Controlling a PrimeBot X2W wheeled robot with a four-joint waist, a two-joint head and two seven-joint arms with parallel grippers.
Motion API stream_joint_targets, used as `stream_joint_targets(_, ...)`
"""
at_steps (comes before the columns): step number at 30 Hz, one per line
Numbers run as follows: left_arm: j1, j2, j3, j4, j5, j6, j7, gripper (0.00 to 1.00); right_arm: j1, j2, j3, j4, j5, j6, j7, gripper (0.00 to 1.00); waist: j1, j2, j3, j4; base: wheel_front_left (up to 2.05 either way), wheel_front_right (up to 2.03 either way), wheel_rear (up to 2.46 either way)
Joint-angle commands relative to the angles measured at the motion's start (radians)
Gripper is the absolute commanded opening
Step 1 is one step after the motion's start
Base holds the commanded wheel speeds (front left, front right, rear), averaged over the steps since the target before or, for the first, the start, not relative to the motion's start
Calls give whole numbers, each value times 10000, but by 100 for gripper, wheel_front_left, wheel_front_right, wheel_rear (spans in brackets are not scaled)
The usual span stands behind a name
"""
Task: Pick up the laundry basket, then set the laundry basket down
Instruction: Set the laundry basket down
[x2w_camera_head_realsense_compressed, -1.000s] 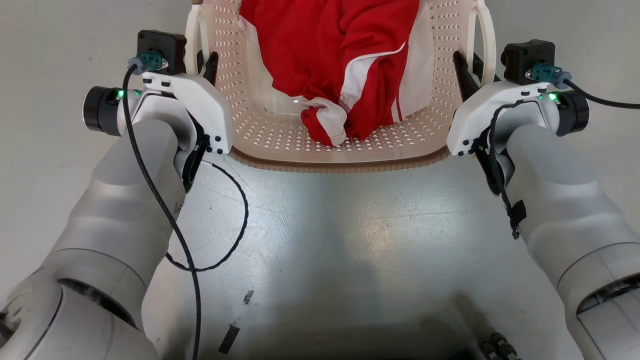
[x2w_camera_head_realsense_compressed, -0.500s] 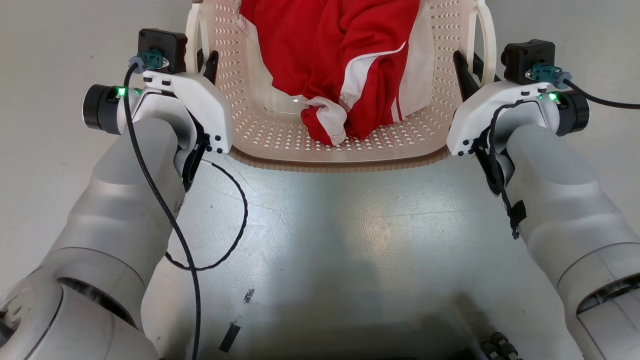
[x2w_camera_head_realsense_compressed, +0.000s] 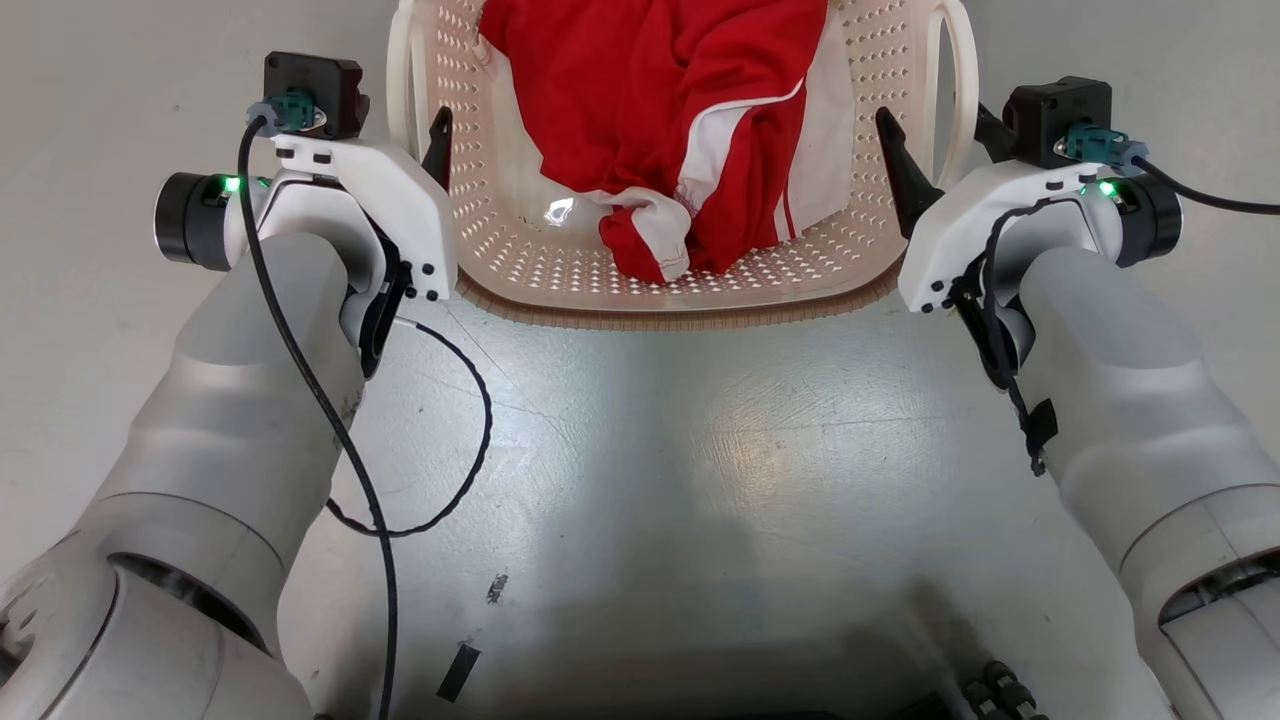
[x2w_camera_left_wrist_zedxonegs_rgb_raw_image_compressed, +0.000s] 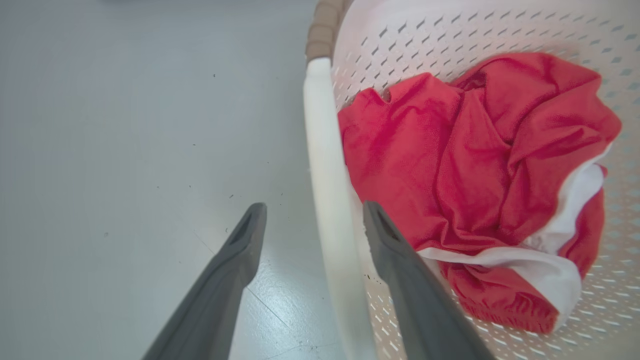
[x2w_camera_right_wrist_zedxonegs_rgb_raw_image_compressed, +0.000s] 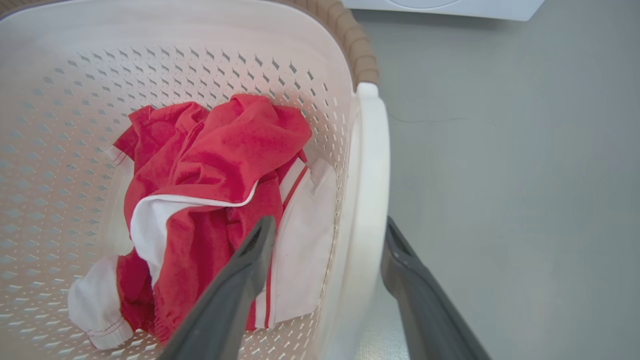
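Bright even light, glare on floor (x2w_camera_head_realsense_compressed: 745, 452), wide-angle wrist warping

The garment (x2w_camera_head_realsense_compressed: 650, 110) lies inside the laundry basket (x2w_camera_head_realsense_compressed: 680, 316).

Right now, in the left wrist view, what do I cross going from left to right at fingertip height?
The floor → outer finger → laundry basket's white handle → inner finger → red garment → perforated basket wall.
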Motion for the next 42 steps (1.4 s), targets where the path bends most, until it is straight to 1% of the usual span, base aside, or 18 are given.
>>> stream_joint_targets(1, -21, 287, 143, -51, -58, 92, -94, 100, 391, 165, 16, -103, -128, 60, -82, 100, -1, 0, -14, 5, 0, 0, 0)
stream_joint_targets(9, 94, 360, 116, -50, -106, 118, -101, 100, 515, 165, -205, -101, -248, 60, -125, 100, -1, 0, -252, -6, 0, 0, 0)
stream_joint_targets(16, 395, 365, 138, -50, -211, 107, -151, 100, 741, 166, -297, -310, -257, 60, -145, 100, -1, 0, -779, -63, 0, 0, 0)
stream_joint_targets(21, 625, 340, 292, -70, -338, 84, -387, 100, 1029, 166, -739, -863, -426, 60, -148, 100, -1, 0, -1291, -86, 0, 0, 0)
stream_joint_targets(26, 1165, 318, 483, -342, -337, -14, -560, 100, 1774, 160, -1602, -1707, -1172, 60, -149, 100, -1, 0, -2155, -79, 0, 0, 0)
stream_joint_targets(31, 1728, 572, 1037, -1190, -139, 152, -571, 100, 2498, 114, -2617, -2518, -2057, 60, -150, 100, -1, 0, -3105, -25, 0, 0, 0)
stream_joint_targets(32, 2035, 681, 1271, -1545, 33, 199, -571, 100, 2799, 119, -3032, -2967, -2417, 60, -150, 100, -1, 0, -3516, -11, 0, 0, 0)
stream_joint_targets(34, 2350, 770, 1490, -1864, 242, 239, -572, 100, 3132, 128, -3405, -3380, -2732, 60, -150, 100, -1, 0, -3929, 7, 0, 0, 0)
stream_joint_targets(39, 3191, 939, 2275, -2620, 658, 364, -573, 100, 3908, 153, -4063, -4181, -3334, 60, -150, 100, -1, 0, -4993, 14, 0, 0, 0)
stream_joint_targets(42, 3757, 1021, 2831, -3147, 948, 444, -573, 100, 4334, 160, -4266, -4453, -3570, 60, -150, 100, -1, 0, -5622, 20, 0, 0, 0)
